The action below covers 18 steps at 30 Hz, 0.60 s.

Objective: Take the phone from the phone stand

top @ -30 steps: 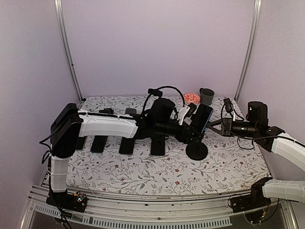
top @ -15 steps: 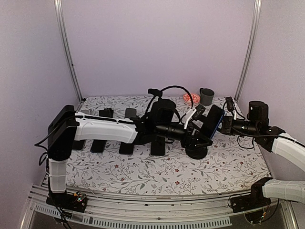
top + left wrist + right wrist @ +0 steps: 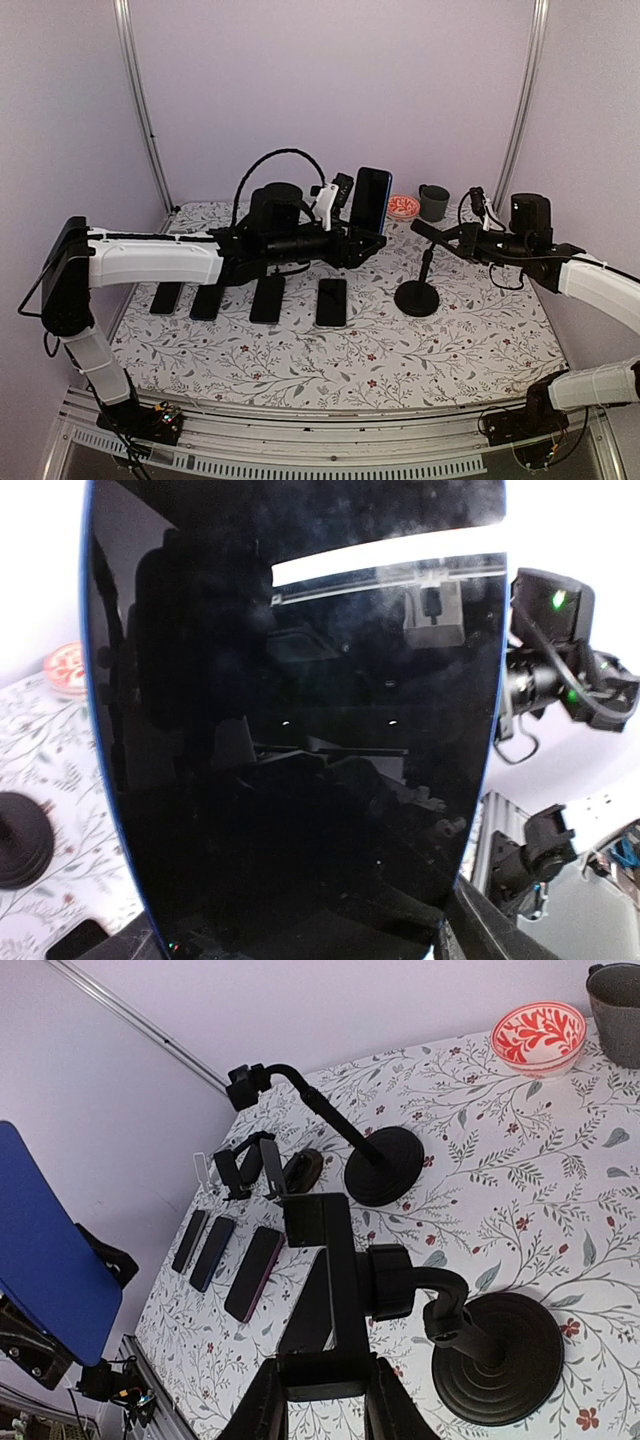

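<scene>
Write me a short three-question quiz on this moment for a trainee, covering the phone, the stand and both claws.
1. Multiple choice: what does the left claw grip? A) the phone, held upright above the table; B) the phone stand; C) nothing.
2. True or false: the right claw hangs open, away from the phone stand.
3. Count: how many other phones lie flat on the table in the top view?

Key
1. A.
2. False: it is shut on the top of the phone stand.
3. Four.
</scene>
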Tool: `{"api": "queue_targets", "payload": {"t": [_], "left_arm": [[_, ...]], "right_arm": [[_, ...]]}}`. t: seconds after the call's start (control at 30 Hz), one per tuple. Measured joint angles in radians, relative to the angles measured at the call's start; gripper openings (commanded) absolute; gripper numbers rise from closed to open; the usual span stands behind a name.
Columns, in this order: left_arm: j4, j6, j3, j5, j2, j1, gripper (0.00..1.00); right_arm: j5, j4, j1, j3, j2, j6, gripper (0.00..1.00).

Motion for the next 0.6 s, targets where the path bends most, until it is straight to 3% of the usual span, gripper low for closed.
{"api": "queue_targets", "payload": {"t": [0.6], "left_arm": [[-0.039, 0.003, -0.108, -0.135, -0.059, 0.007, 0.13]], "right_arm": [[0.011, 0.12, -0.046, 0.367, 0.473, -0.017, 0.0]]}}
